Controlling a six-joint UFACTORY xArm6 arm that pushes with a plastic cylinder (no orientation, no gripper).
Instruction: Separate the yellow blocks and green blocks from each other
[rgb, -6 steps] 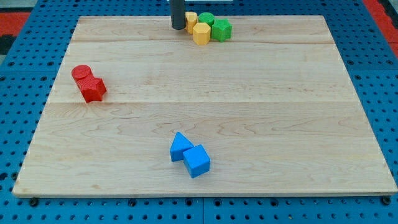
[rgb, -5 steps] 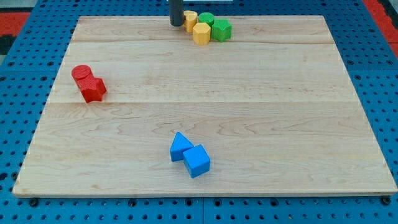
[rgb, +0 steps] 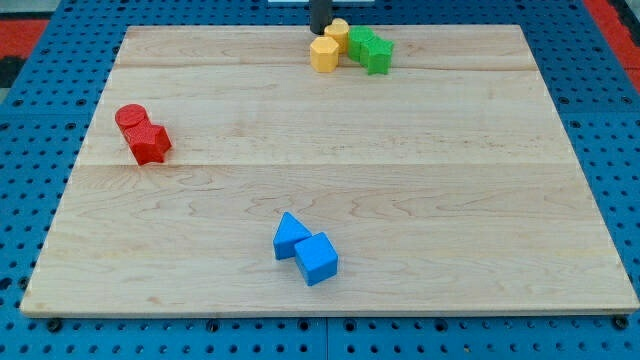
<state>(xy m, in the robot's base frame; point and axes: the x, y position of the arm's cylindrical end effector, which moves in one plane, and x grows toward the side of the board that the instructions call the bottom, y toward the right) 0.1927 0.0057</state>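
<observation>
Two yellow blocks and two green blocks sit bunched at the view's top edge of the wooden board (rgb: 320, 170). The yellow hexagonal block (rgb: 323, 54) is lowest and leftmost. The yellow cylinder (rgb: 337, 34) is above it. The green cylinder (rgb: 359, 41) touches the yellow cylinder's right side, and the green star-like block (rgb: 378, 54) is at the right end. My tip (rgb: 319, 30) is at the board's top edge, touching the yellow cylinder's left side, just above the yellow hexagonal block.
A red cylinder (rgb: 130, 118) and a red star-like block (rgb: 150, 143) sit together at the view's left. A blue triangular block (rgb: 290, 235) and a blue cube (rgb: 317, 258) sit together near the bottom middle.
My tip moved right along the top edge. It pushed the yellow cylinder and both green blocks to the right. The yellow hexagonal block stayed put.
</observation>
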